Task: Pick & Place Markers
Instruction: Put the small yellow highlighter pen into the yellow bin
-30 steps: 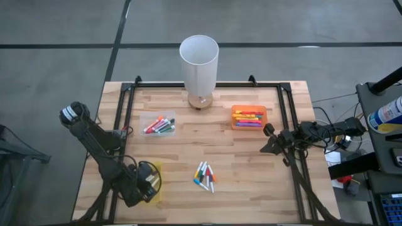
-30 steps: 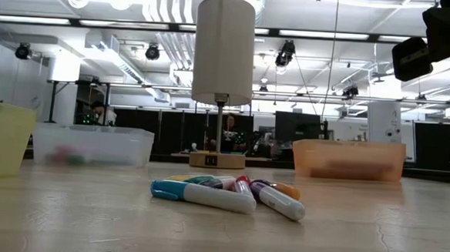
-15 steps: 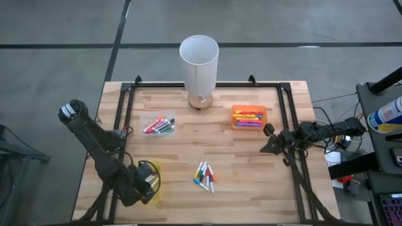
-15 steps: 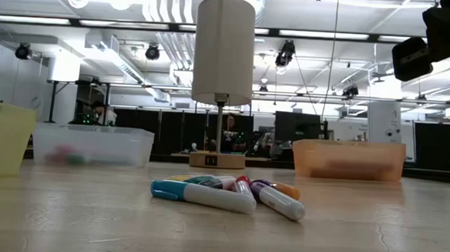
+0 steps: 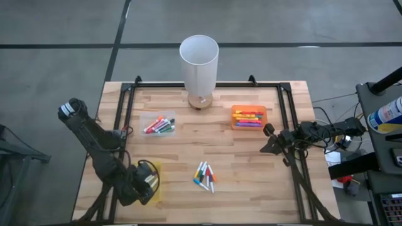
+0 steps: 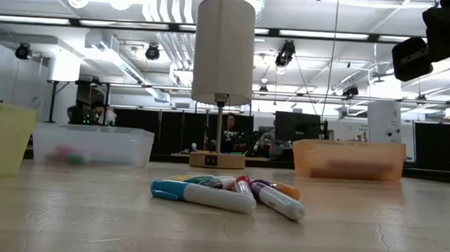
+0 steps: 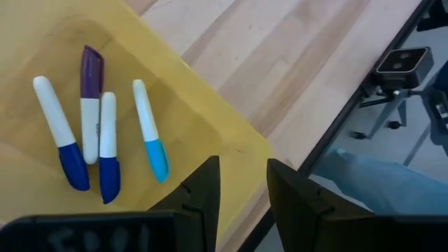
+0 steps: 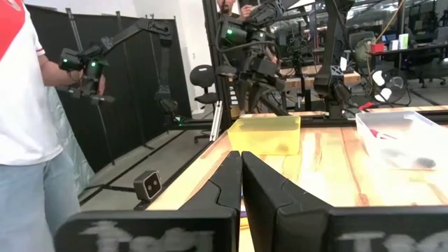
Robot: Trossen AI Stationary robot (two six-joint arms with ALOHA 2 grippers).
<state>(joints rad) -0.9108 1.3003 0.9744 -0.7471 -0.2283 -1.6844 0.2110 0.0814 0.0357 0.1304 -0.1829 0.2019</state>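
Wooden table point(image 5: 182, 150), lamp point(image 5: 199, 66) at its far edge as reference. Sorting partly done: clear tray point(image 5: 158, 124) to the lamp's near-left holds several markers, orange tray point(image 5: 249, 117) to its near-right holds more, yellow tray point(image 7: 42, 70) at the near-left corner holds four (three blue-tipped, one purple). Left gripper point(image 7: 241, 185) hovers above the yellow tray, fingers slightly apart, holding nothing. Right gripper point(image 8: 241, 183) waits right of the orange tray, fingers closed, empty. Left to do: loose markers point(image 5: 205, 176) piled straight out from the lamp, near the front edge.
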